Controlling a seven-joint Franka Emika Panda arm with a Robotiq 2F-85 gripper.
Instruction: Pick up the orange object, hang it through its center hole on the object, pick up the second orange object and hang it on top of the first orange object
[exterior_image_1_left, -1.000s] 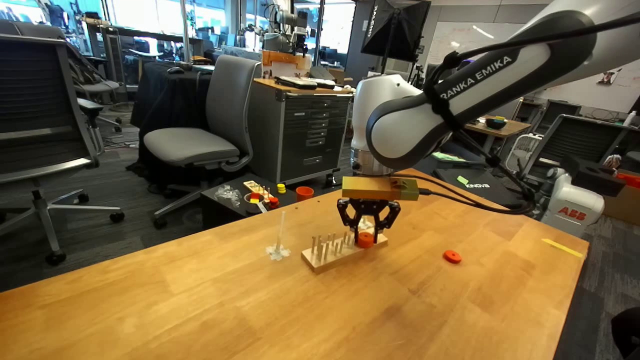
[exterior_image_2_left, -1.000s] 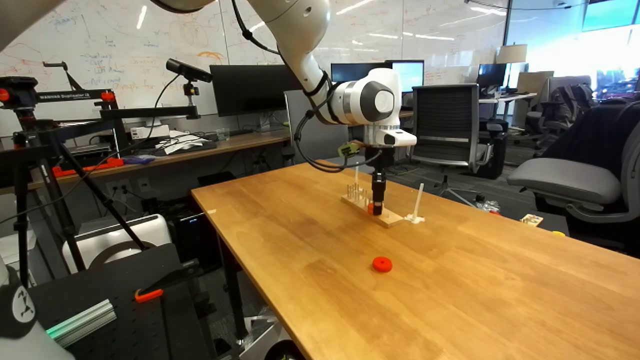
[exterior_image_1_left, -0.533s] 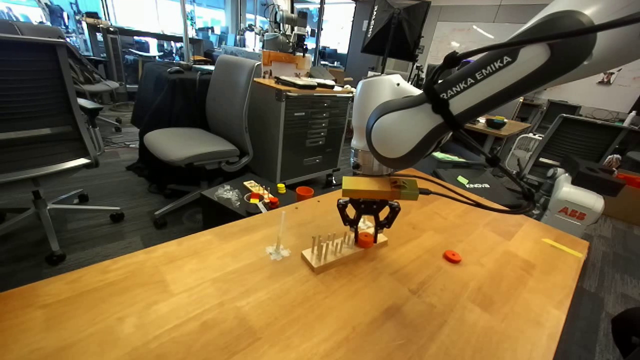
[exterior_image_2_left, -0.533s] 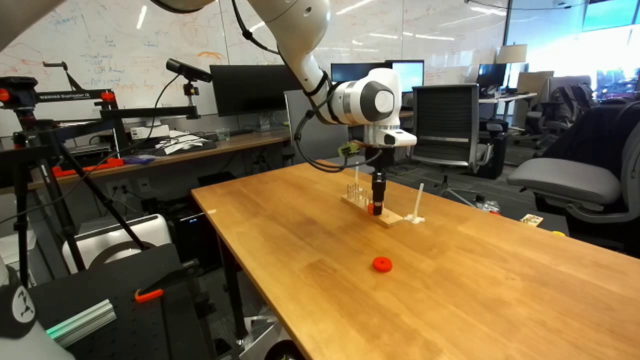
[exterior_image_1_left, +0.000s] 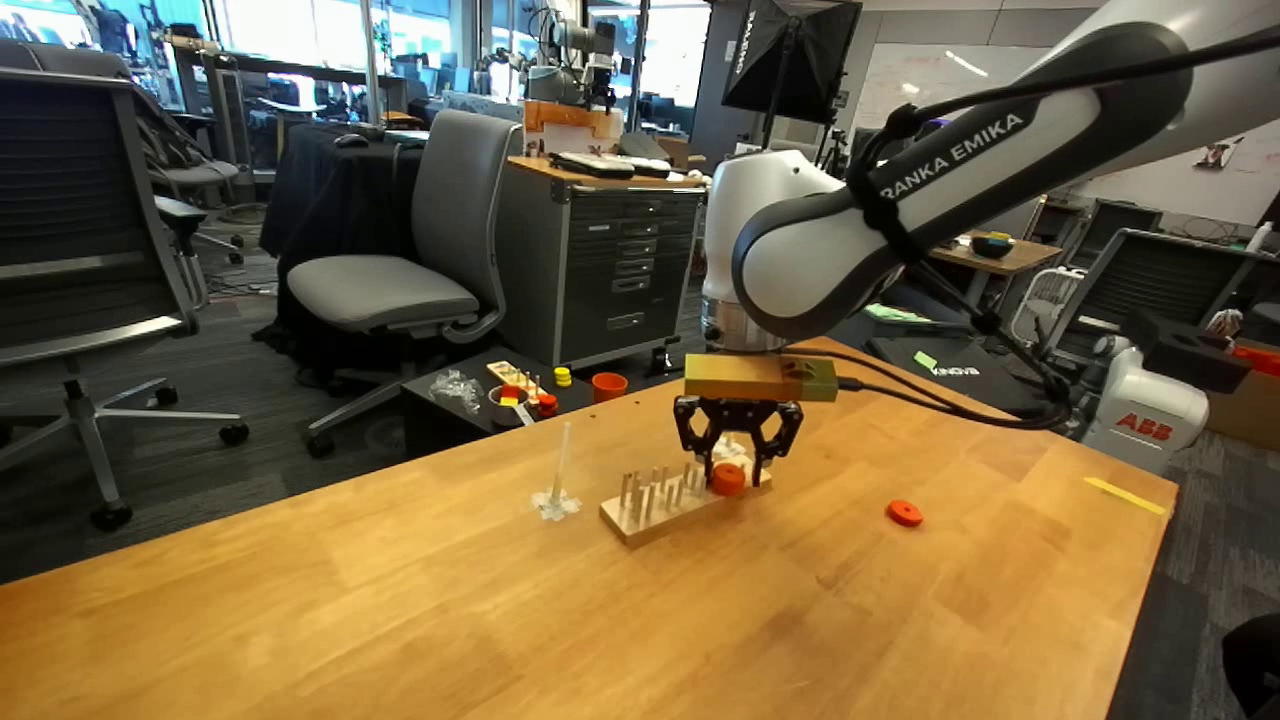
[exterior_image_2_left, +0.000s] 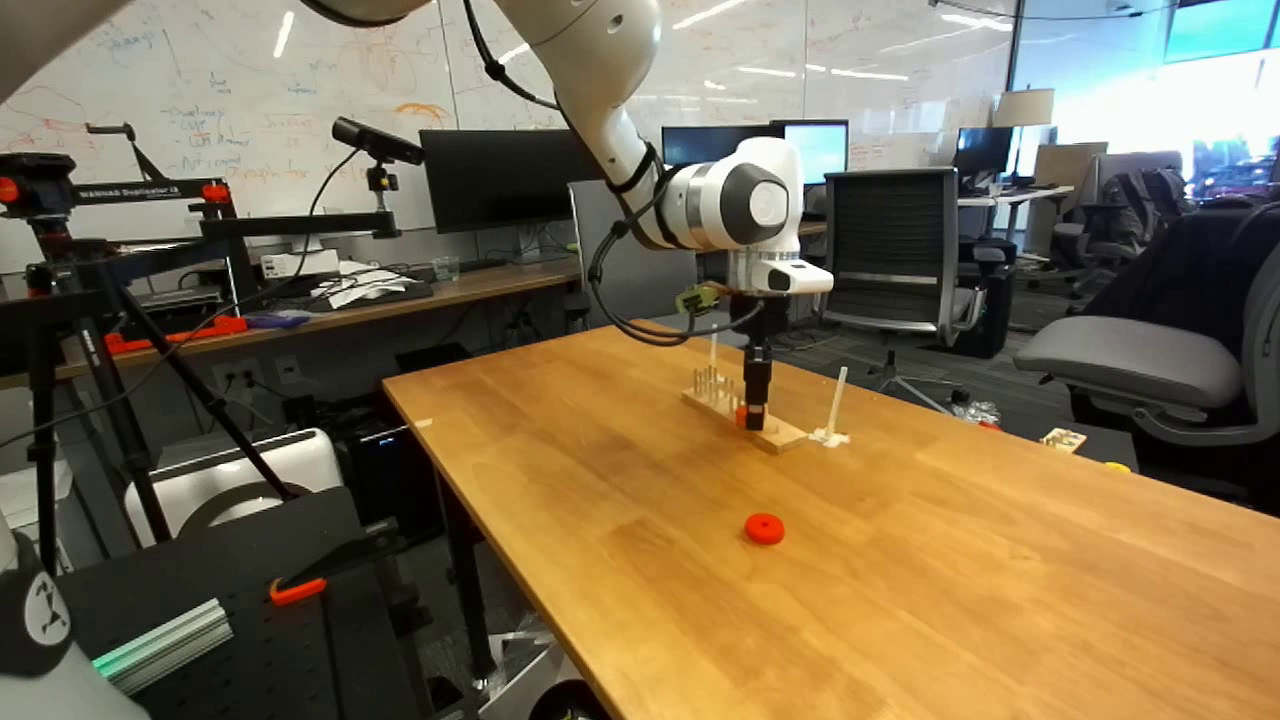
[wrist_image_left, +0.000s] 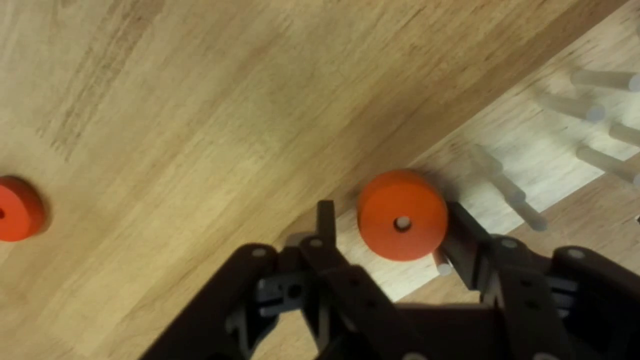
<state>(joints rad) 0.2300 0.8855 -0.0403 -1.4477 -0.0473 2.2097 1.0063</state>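
Spanning the lower frame: wooden table (exterior_image_1_left: 400, 600), warm brown top, yellow tape strip (exterior_image_1_left: 1125, 495) at far right.
Room: gray chair (exterior_image_1_left: 462, 200) and drawer cabinet (exterior_image_1_left: 635, 280), left to center; black softbox (exterior_image_1_left: 790, 65), top; in an exterior view, whiteboard (exterior_image_2_left: 250, 110) across the upper left.
Low black stand (exterior_image_1_left: 437, 428): left of center, bearing orange cup (exterior_image_1_left: 609, 387) and round container (exterior_image_1_left: 503, 412), red and yellow pieces (exterior_image_1_left: 512, 395) at its mouth.
Side table (exterior_image_1_left: 1030, 262): upper right, bearing dark bowl (exterior_image_1_left: 988, 248).
Wooden rack (exterior_image_1_left: 662, 525): center, pale base, thin pegs (exterior_image_1_left: 639, 495); taped upright (exterior_image_1_left: 562, 462) to its left.
First orange object (exterior_image_1_left: 728, 480): center, over the rack's base, pale spot in its center hole.
Second orange object (exterior_image_1_left: 905, 513): flat on the table, right of center; left edge of the wrist view.
Gripper (exterior_image_1_left: 733, 482): fingers (wrist_image_left: 326, 217) spread around the first orange object, gap at left in the wrist view; contact at right uncertain.
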